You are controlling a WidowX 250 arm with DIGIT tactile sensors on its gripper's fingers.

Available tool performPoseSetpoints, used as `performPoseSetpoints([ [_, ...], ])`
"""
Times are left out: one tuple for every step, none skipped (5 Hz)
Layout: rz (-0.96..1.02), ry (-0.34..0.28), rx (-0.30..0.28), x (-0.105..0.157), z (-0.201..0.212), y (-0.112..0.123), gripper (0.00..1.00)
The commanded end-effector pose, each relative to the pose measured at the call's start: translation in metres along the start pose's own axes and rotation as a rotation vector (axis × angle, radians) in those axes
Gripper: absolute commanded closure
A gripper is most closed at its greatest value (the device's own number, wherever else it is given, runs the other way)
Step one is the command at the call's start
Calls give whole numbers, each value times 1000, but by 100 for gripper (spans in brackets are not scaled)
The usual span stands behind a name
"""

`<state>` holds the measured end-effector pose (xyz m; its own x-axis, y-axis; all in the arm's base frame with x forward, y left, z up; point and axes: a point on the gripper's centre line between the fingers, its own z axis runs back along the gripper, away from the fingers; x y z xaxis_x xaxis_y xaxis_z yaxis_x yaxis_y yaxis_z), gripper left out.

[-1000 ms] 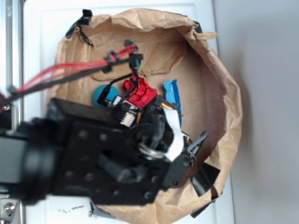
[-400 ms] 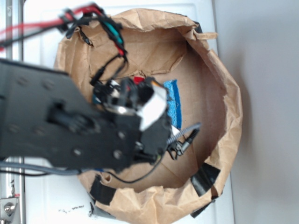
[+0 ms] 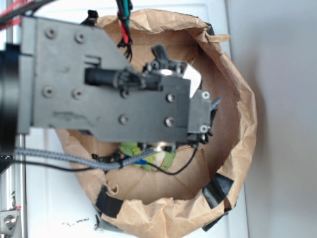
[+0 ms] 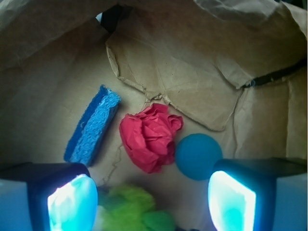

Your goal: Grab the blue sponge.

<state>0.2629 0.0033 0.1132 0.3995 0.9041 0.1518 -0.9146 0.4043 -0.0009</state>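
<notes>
In the wrist view the blue sponge (image 4: 93,126), a narrow bright blue foam block with a paler edge, lies on the brown paper floor at left centre. My gripper (image 4: 151,204) hovers above the floor, open, with nothing between its two glowing pads (image 4: 72,204). The sponge is ahead of the left finger and apart from it. In the exterior view the arm's black body covers the sponge, and the gripper's fingertips are hidden under it.
A crumpled red paper ball (image 4: 149,137) and a round teal-blue ball (image 4: 198,156) lie right of the sponge in the wrist view. A green plush toy (image 4: 130,211) (image 3: 148,153) sits below the open jaws. Everything lies inside a brown paper-walled bin (image 3: 237,114) with raised crumpled walls.
The arm has swung up and back across the bin, now covering the sponge, red paper and teal ball in the exterior view; the green toy has come into sight below it.
</notes>
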Motion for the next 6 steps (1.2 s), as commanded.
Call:
performPoseSetpoints([
  [108, -45, -118, 14, -19, -23, 0],
  [165, -40, -146, 19, -28, -35, 0],
  [195, -57, -116, 20, -37, -46, 0],
  [224, -78, -89, 20, -44, -48, 0],
  [286, -85, -38, 22, -54, -47, 0],
  [392, -58, 70, 19, -59, -46, 0],
])
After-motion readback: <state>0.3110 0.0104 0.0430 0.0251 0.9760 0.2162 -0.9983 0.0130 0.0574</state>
